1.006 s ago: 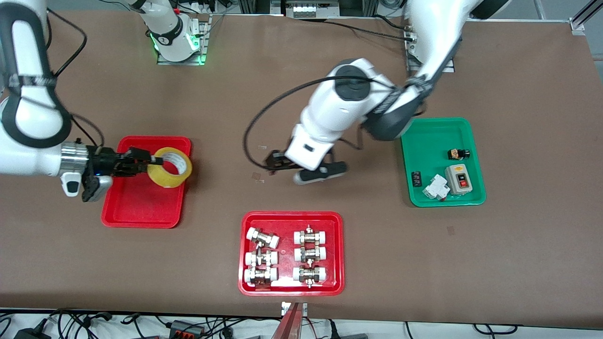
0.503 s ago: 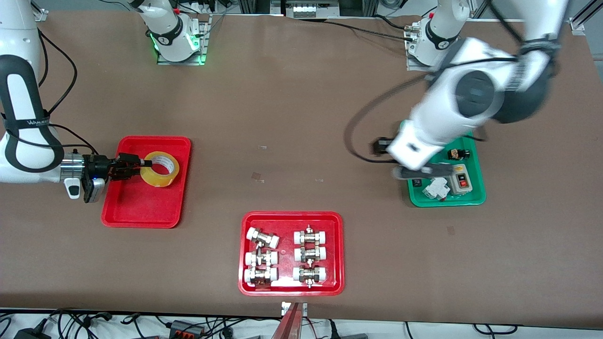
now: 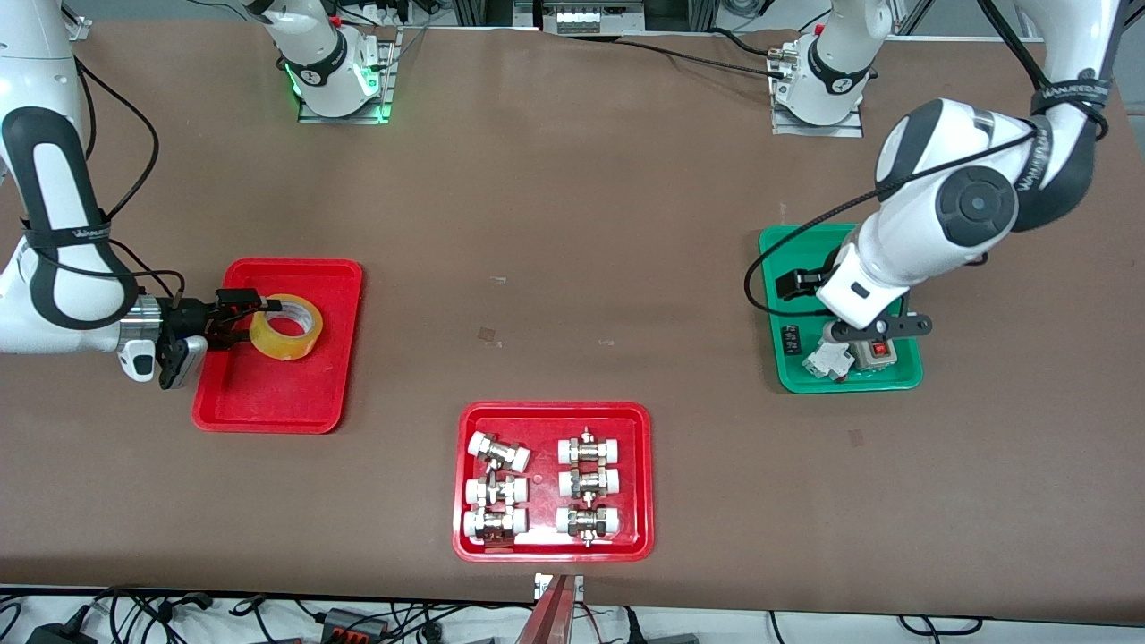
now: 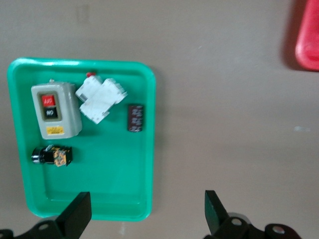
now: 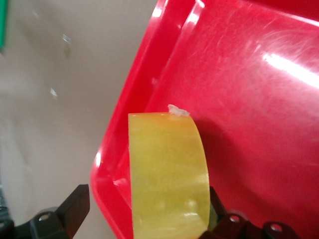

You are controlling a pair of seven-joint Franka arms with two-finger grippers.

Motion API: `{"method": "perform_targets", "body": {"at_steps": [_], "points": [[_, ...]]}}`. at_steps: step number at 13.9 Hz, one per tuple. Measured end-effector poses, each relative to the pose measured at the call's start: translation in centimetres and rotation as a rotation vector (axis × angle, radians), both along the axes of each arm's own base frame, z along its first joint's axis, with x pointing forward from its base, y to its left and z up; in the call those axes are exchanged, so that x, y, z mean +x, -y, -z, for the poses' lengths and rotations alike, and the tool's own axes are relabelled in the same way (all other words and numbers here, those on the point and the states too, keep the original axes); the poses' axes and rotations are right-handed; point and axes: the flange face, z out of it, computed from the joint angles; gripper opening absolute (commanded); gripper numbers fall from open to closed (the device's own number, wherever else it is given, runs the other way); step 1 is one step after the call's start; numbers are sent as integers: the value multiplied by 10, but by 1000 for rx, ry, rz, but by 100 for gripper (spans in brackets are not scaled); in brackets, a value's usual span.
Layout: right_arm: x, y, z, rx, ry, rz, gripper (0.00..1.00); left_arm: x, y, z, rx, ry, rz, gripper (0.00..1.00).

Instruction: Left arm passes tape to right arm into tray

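Observation:
The yellow tape (image 3: 286,326) lies in the plain red tray (image 3: 268,394), near the tray's edge farther from the front camera. My right gripper (image 3: 240,317) is low over that tray with its jaws open around the tape's wall. In the right wrist view one fingertip (image 5: 75,204) stands clear of the tape (image 5: 169,169) and the other is close against it, over the red tray (image 5: 259,99). My left gripper (image 3: 809,291) is open and empty, up over a corner of the green tray (image 3: 805,259). It also shows in the left wrist view (image 4: 144,214).
The green tray (image 4: 99,189) holds a grey switch box (image 4: 55,109), a white breaker (image 4: 99,99) and small black parts. A second red tray (image 3: 546,411) with several white-capped metal fittings sits nearer the front camera, mid-table.
My right gripper has lowered the tape into the red tray and opened its jaws. My left arm has swung from mid-table to over the green tray.

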Motion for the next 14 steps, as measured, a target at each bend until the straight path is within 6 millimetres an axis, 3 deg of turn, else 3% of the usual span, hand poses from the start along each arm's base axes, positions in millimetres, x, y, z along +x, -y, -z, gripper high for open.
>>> {"method": "perform_targets", "body": {"at_steps": [2,4,8,10,14], "points": [[12,-12,-19,-95,64,-83,100,-12,-7,1,18,-1,-5,100],[23,-32,-52,-177,133,-164,100,-13,-11,-16,29,-2,-13,100],[31,-61,-120,-331,198,-177,100,2,-30,-106,37,20,-85,100],[29,-71,-157,-378,202,-85,100,7,-41,-133,30,39,-92,100],[2,-88,-252,-479,166,119,100,5,-24,-130,19,28,-27,100]]}}
